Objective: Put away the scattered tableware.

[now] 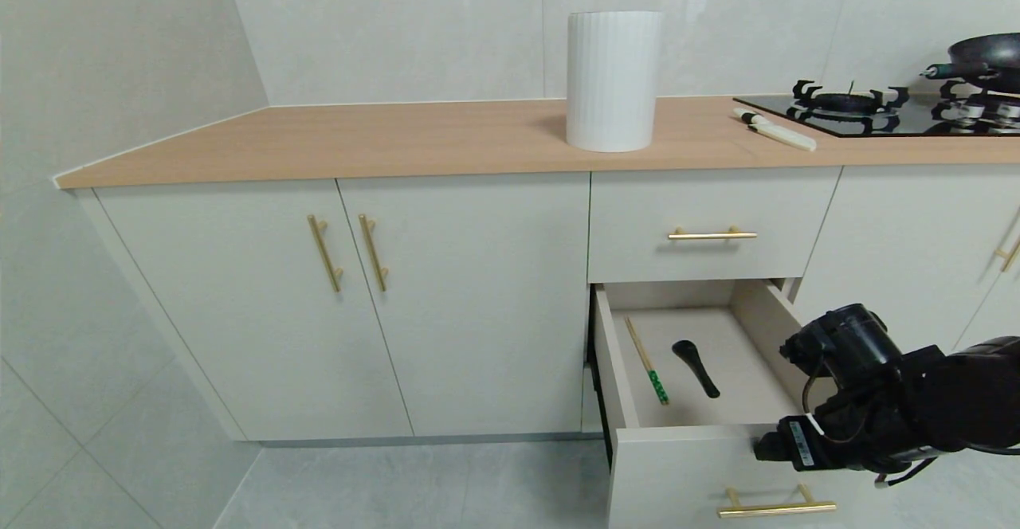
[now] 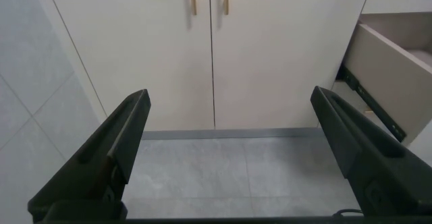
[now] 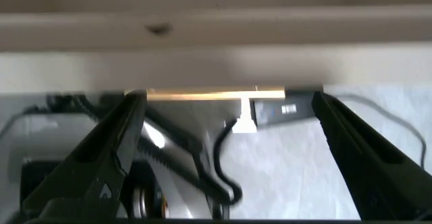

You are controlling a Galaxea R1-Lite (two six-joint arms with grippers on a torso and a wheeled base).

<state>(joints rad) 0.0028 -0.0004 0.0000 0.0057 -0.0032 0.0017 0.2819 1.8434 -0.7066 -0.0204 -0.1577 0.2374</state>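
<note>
Far left, low: left gripper [image 2: 231,96] facing cabinet doors [image 1: 351,298], fingers spread wide, nothing btwn. Prob. out of the way on purpose; no task item near it.

Centre, top: white canister [image 1: 613,79] upright on counter [image 1: 398,143], well apart from the rest, no obstacle.

Centre-right, lower half: drawer [image 1: 677,473] open under shut upper drawer [image 1: 709,202]. Inside, chopsticks [image 1: 647,370] w/ green ends toward front, along left wall. Black spoon [image 1: 697,370] near them, not touching. Both flat on drawer floor, lengthwise. Looks like the storage spot for the tableware, already filled and about to be pushed shut.

Right, top: knife [image 1: 777,131] flat on counter, just beside edge of stove [image 1: 868,111]; pan [image 1: 988,51] farther right on a burner. Prob. not part of the job. Lies above and right of drawer. Flat lie = awkward pinch from above, and stove edge crowds one side.

Lower right: right gripper [image 3: 227,99] close up to drawer front, fingers spread, gold handle [image 1: 777,507] lined up btwn tips in wrist view, not pinched. Touching or not, can't tell. Placed as for pulling or pushing drawer. Stands before drawer's right part, so partly in the way of a drop from that side. Upper drawer overhead narrows access to the back.
</note>
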